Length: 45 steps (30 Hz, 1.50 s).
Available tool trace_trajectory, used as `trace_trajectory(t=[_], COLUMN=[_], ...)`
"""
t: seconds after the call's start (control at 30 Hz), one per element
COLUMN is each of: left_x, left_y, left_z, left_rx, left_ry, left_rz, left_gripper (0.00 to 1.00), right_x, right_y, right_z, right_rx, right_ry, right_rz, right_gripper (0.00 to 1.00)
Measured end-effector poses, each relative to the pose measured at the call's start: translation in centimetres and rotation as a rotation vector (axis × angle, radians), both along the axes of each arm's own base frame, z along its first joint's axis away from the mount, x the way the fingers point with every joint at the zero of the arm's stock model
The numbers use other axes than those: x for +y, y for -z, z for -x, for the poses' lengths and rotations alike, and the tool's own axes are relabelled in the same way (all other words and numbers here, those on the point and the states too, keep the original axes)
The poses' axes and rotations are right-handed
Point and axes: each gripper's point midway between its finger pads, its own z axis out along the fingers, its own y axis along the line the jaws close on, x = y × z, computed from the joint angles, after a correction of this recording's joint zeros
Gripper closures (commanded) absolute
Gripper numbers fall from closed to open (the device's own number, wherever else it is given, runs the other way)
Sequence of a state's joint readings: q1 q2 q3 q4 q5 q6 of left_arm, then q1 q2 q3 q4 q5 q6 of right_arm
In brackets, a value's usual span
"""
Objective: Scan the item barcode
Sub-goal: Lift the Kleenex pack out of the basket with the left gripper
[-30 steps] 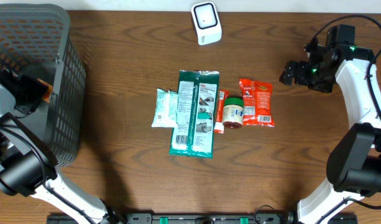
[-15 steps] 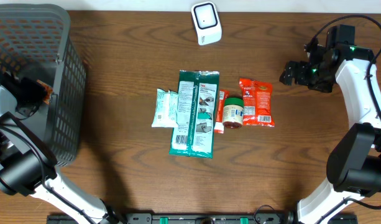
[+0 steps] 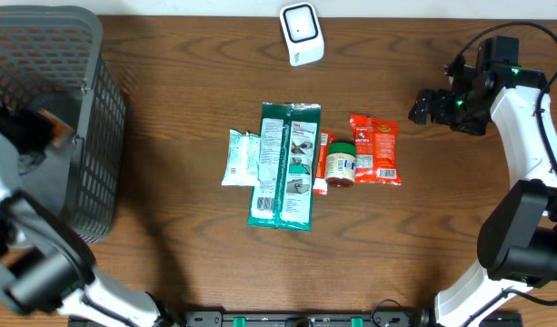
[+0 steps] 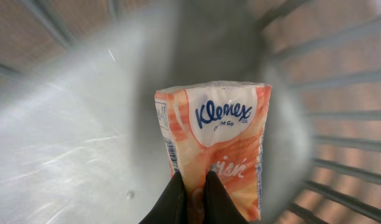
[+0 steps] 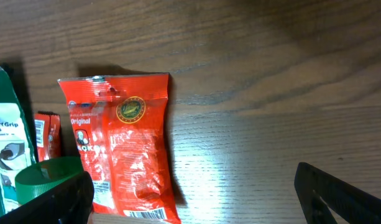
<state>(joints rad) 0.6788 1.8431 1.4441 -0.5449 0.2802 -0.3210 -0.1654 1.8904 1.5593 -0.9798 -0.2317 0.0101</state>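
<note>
Left claw pinches tissue pack by its lower edge, inside basket.

Left tool clamped, right tool wide.

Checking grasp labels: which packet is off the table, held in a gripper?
The orange Kleenex tissue pack, pinched by the left gripper over the basket; the rest lie on the table.
</note>
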Motion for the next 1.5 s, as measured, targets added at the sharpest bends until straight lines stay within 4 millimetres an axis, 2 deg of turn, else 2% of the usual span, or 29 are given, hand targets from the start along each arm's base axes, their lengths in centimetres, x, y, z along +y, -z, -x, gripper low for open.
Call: trace_trajectory(t=[0.17,0.3,0.4,0.43,0.47,0.57,0.67,0.77,0.83,1.03,1.17,1.27,1.5], left_x=[-0.7,-3.1,-5.7,-7.0,-9.4,-12.8,-17.5,-20.9,-22.2,-25.0,-26.2,-26.6,-27.1], left_y=[-10.7,-17.0,-19.5,-20.5,-22.3,-24.0,-24.7,-23.4,-22.1,-17.3,-14.3,-11.2,-2.3], left_z=[2.5,5.0,6.1,6.4,6.9,8.1,9.6,11.2,11.6,10.9,9.7,8.6,6.7], left_rx=[-0.127,-0.185,-0.204,-0.216,-0.252,-0.278,-0.297,-0.236,-0.178,0.036,0.15,0.24,0.469], left_ry=[-0.041,-0.044,-0.009,0.012,0.054,0.114,0.232,0.337,0.384,0.484,0.515,0.516,0.545], left_rz=[-0.193,-0.329,-0.395,-0.421,-0.461,-0.502,-0.509,-0.499,-0.495,-0.492,-0.488,-0.476,-0.47], left_gripper=[0.93,0.93,0.93,0.93,0.93,0.93,0.93,0.93,0.93,0.93,0.93,0.93,0.93], right_x=[0.0,0.0,0.0,0.0,0.0,0.0,0.0,0.0,0.0,0.0,0.0,0.0,0.0], right_y=[0.0,0.0,0.0,0.0,0.0,0.0,0.0,0.0,0.0,0.0,0.0,0.0,0.0], right_z=[0.0,0.0,0.0,0.0,0.0,0.0,0.0,0.0,0.0,0.0,0.0,0.0,0.0], right_rx=[0.0,0.0,0.0,0.0,0.0,0.0,-0.001,0.0,0.0,0.0,0.0,0.0,0.0], right_ry=[0.0,0.0,0.0,0.0,0.0,0.0,0.0,0.0,0.0,0.0,0.0,0.0,0.0], right_rz=[0.0,0.0,0.0,0.0,0.0,0.0,0.0,0.0,0.0,0.0,0.0,0.0,0.0], right_gripper=[0.01,0.01,0.01,0.01,0.01,0.01,0.01,0.01,0.01,0.01,0.01,0.01,0.01])
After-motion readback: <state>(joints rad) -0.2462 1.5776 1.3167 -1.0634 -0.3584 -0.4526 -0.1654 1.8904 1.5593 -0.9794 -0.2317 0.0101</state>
